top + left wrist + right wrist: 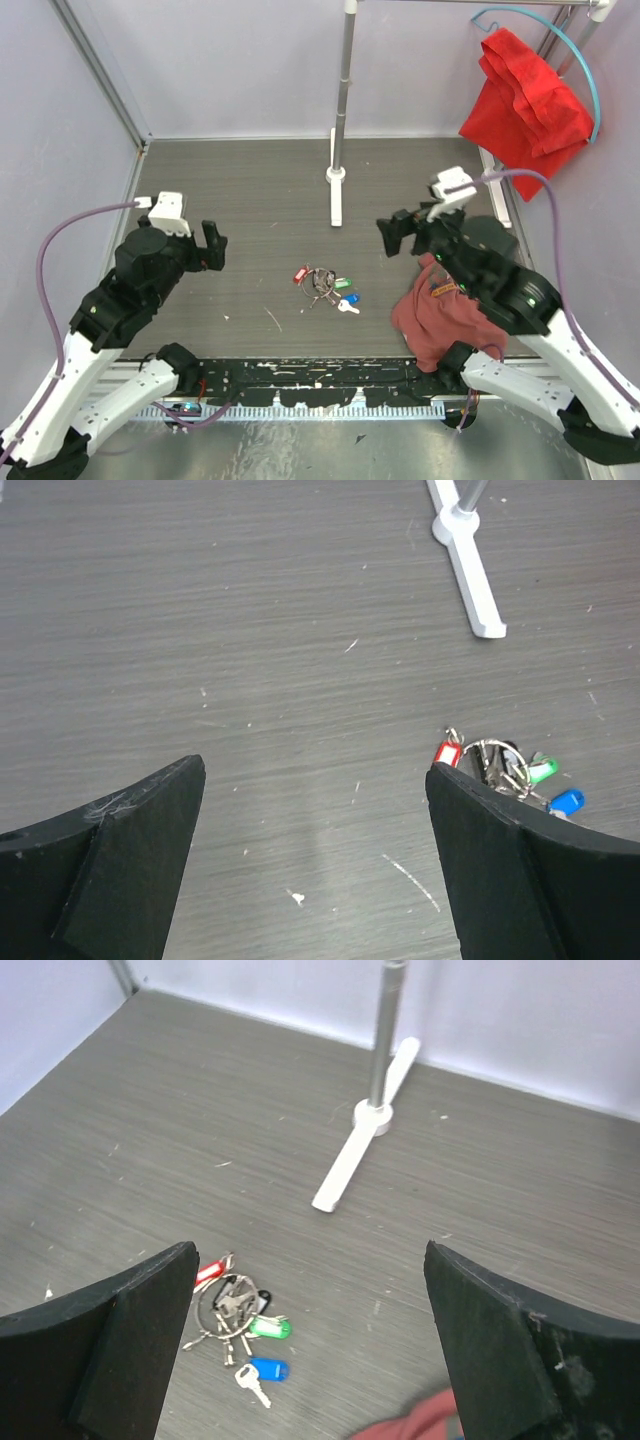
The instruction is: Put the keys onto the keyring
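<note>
The keys [325, 285] lie in a small heap on the dark table, with red [208, 1273], green [270, 1328], blue [268, 1368] and black [262, 1300] tags. The keyring [222, 1302], a thin silver loop, lies among them. In the left wrist view the heap [505, 770] is partly hidden behind my right finger. My left gripper [212, 247] is open and empty, raised to the left of the heap. My right gripper [398, 234] is open and empty, raised to the right of it.
A white stand with a metal pole [337, 180] stands behind the keys. A dark red cloth [440, 310] lies at the right under my right arm. A bright red cloth [525, 100] hangs at the back right. Metal frame rails border the table.
</note>
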